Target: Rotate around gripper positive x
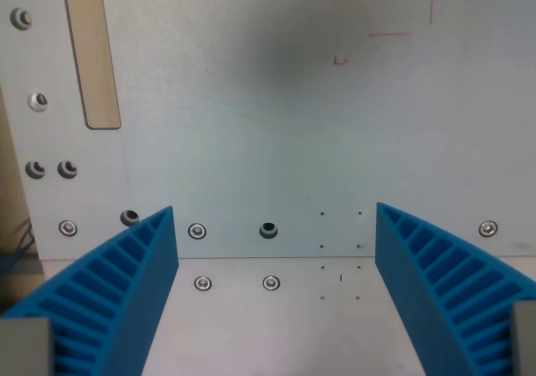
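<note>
Two blue ribbed fingers of the gripper rise from the bottom corners of the wrist view, spread wide apart with nothing between them and nothing touching either tip. At the wrist view's left, the left blue ribbed finger leans inward, its tip ending just beside a dark hole near the lower edge of the pale grey metal plate. Further up along that plate's left edge sits a column of small round fasteners, and beside them a long tan rounded slot runs down from the top edge. Across the middle, a seam divides the grey plate from a lighter lower panel; a row of silver screw heads follows the seam on both sides, with one dark round hole roughly midway between the fingers. Some tiny dots lie right of it. Near the plate's top right corner are faint red pen marks. At the wrist view's right, the right blue ribbed finger mirrors the first, its tip over the seam.
</note>
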Motion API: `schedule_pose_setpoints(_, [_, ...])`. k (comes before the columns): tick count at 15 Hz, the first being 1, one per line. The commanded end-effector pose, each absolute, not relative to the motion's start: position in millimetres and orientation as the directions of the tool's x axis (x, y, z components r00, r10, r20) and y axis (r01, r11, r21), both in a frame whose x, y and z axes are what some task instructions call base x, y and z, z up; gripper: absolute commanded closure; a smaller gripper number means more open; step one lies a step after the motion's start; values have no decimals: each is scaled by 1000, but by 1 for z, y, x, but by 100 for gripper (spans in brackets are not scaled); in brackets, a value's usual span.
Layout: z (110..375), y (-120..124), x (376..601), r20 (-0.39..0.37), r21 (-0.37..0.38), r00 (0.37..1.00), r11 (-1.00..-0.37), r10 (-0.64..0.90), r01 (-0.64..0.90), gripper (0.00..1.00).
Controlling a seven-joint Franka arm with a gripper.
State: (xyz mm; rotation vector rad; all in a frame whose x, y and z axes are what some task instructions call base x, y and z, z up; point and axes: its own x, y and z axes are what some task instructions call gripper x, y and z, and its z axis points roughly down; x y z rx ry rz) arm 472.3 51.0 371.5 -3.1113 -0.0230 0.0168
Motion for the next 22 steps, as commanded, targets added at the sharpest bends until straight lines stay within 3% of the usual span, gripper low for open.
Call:
schedule_pose_setpoints(1, [374, 47, 472, -3, -172, 1000, -985, 24, 23, 0])
schedule_pose_setpoints(22, [374, 47, 472, -3, -406, 1000, -914, 24, 21, 0])
